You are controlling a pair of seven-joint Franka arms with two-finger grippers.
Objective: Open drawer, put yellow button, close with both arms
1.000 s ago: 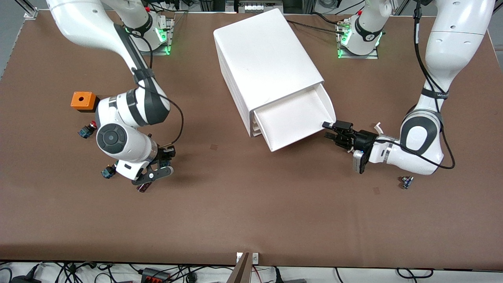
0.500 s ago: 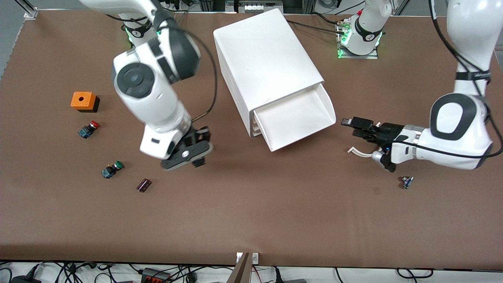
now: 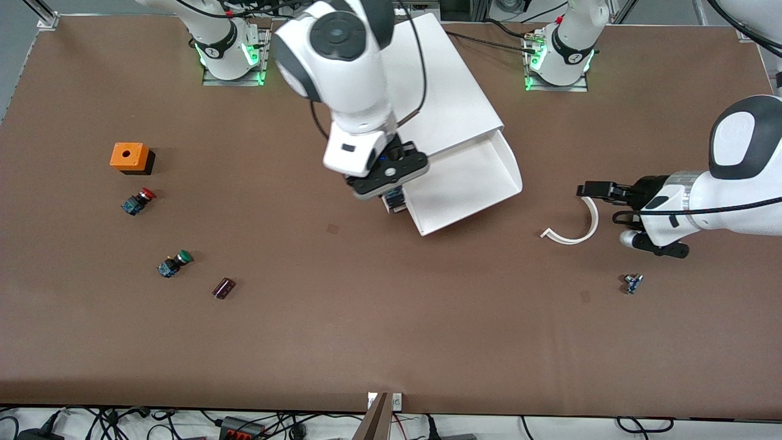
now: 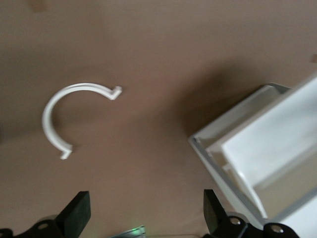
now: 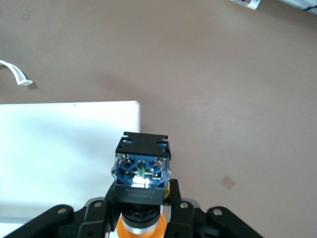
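Observation:
The top drawer [image 3: 464, 183] of the white cabinet [image 3: 427, 85] stands pulled out and empty. My right gripper [image 3: 391, 180] hangs over the drawer's corner toward the right arm's end. It is shut on the yellow button [image 5: 142, 171], blue block body out and yellow cap [image 5: 141, 229] between the fingers. The drawer's white floor [image 5: 59, 158] shows beside the button in the right wrist view. My left gripper [image 3: 611, 198] is open and empty, high over the table toward the left arm's end, apart from the drawer. Its fingers [image 4: 74, 218] stand wide apart, and the drawer's corner [image 4: 257, 158] shows there.
A white curved strip [image 3: 574, 229] lies between the drawer and the left gripper, also in the left wrist view [image 4: 52, 116]. A small part [image 3: 632, 283] lies nearer the camera. An orange box [image 3: 129, 157], red button [image 3: 138, 201], green button [image 3: 174, 264] and dark piece [image 3: 223, 288] lie toward the right arm's end.
My right arm has swung from the small parts at its end of the table to over the drawer's corner. My left gripper has drawn back from the drawer's front, and the white strip lies on the table.

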